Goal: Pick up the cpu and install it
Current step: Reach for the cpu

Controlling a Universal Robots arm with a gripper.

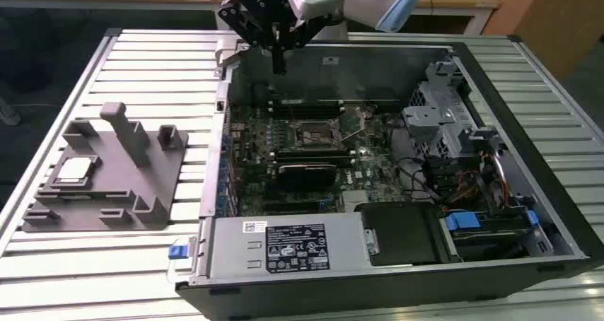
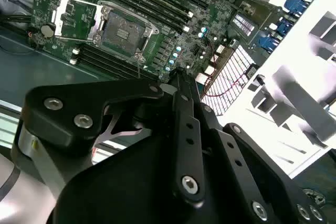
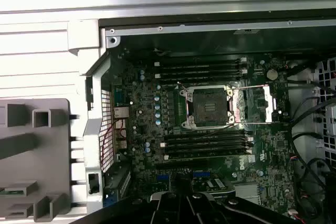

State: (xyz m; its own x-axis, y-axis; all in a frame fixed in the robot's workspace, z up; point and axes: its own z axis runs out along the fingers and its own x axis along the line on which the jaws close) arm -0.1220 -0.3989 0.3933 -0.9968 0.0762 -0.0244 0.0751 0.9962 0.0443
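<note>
The cpu (image 1: 73, 169), a small silvery square chip, lies flat on the grey tray (image 1: 141, 187) at the exterior view's left, outside the computer case. My gripper (image 1: 279, 61) hangs above the far edge of the open case, well away from the chip, its fingers pressed together and holding nothing. In the second wrist view the black fingers (image 2: 181, 108) meet at a point over the motherboard. The empty CPU socket (image 1: 316, 131) sits mid-board with its metal load plate (image 3: 258, 103) swung open; the socket also shows in both wrist views (image 2: 122, 31) (image 3: 209, 104).
The open case (image 1: 453, 52) has raised walls all round. Inside are memory slots (image 3: 202, 69), a drive cage (image 1: 443, 116), loose cables (image 1: 425, 172) and the power supply (image 1: 288, 247). The tray carries upright posts (image 1: 118, 130). Everything rests on a slatted metal table (image 1: 160, 59).
</note>
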